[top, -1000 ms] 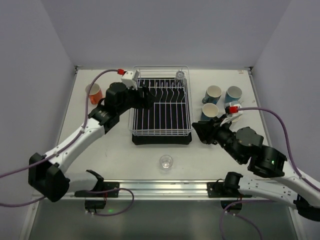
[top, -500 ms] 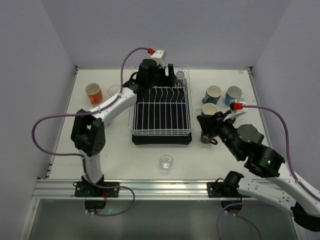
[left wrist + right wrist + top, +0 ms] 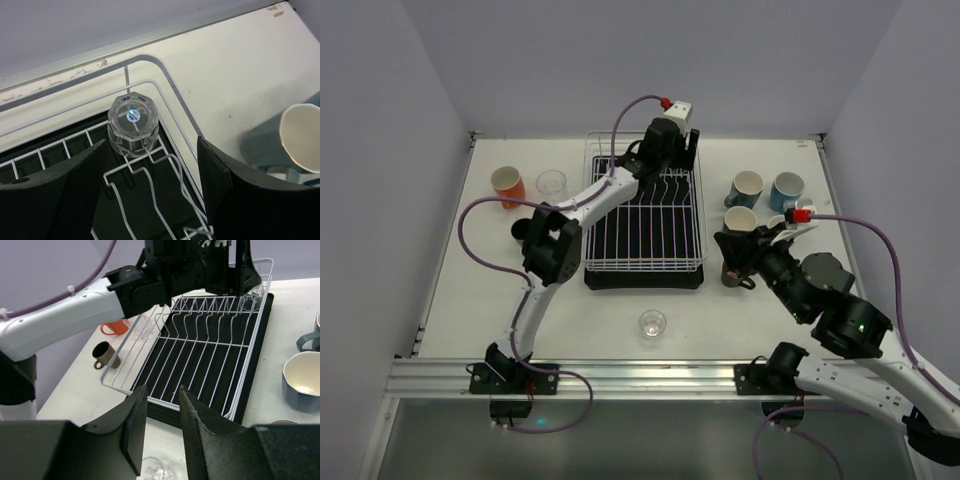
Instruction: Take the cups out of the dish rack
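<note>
The white worktop (image 3: 470, 300) carries the dish rack (image 3: 642, 215) at its middle. The left gripper (image 3: 150, 146) reaches over the rack's far right corner. Its jaws are wide apart on either side of a clear glass tumbler (image 3: 133, 124), which stands upside down among the wires there. The right gripper (image 3: 162, 390) hovers by the rack's right side, jaws a little apart with nothing between them. Right of the rack stand three blue cups (image 3: 745, 187) and a brown cup (image 3: 734, 277). To its left are an orange cup (image 3: 507, 186), a clear glass (image 3: 551, 183) and a small brown mug (image 3: 106, 355). Another glass (image 3: 652, 323) stands in front.
</note>
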You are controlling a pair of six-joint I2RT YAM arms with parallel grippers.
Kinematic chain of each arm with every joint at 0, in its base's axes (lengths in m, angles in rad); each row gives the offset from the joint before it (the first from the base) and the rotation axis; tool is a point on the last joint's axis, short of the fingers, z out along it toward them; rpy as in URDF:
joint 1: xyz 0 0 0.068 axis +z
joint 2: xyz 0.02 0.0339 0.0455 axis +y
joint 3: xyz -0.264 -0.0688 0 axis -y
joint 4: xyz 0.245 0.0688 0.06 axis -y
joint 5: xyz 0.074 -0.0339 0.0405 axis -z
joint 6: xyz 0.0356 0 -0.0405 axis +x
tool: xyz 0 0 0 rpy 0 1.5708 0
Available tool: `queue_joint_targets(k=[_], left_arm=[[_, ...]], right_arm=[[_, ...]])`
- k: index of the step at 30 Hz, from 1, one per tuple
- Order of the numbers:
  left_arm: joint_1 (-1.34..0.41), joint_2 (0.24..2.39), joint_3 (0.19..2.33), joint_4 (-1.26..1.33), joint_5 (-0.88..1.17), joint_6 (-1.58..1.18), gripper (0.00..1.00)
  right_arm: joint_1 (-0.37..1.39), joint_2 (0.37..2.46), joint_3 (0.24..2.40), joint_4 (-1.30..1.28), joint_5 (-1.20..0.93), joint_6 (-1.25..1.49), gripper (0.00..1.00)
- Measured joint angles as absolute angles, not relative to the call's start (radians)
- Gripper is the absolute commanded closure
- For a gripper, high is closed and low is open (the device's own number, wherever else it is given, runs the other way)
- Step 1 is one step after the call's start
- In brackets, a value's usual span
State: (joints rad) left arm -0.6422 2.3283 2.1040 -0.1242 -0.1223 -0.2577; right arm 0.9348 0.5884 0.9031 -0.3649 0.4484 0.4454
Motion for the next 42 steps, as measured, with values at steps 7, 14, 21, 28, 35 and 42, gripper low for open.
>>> queue_joint_targets(k=[7,14,21,28,35,42], left_arm=[[-0.643,2.452,2.236,-0.147,-0.189,-0.220,0.27],[-0.642,2.538,2.301,-0.134,-0.200,-0.213,0.30],[-0.642,2.569,2.329,-0.105,-0.215,-0.197,0.55],[-0.642,2.567,2.312,-0.049,-0.224,-0.186,0.70],[-0.642,2.490,2.192,0.000,-0.209,-0.179,0.76],[-0.642,2.267,2.027,0.064,-0.166,-0.183,0.83]], right_arm=[[0.935,0.566,0.892,-0.353,0.422,0.443,0.65],[0.935,0.574,0.891,-0.332,0.367,0.440,0.64],[0.935,0.604,0.881,-0.318,0.318,0.440,0.64],[0.935,0.600,0.862,-0.305,0.299,0.443,0.64],[0.935,0.605,0.820,-0.255,0.274,0.461,0.61],[0.935,0.652,0.775,-0.191,0.239,0.487,0.58]])
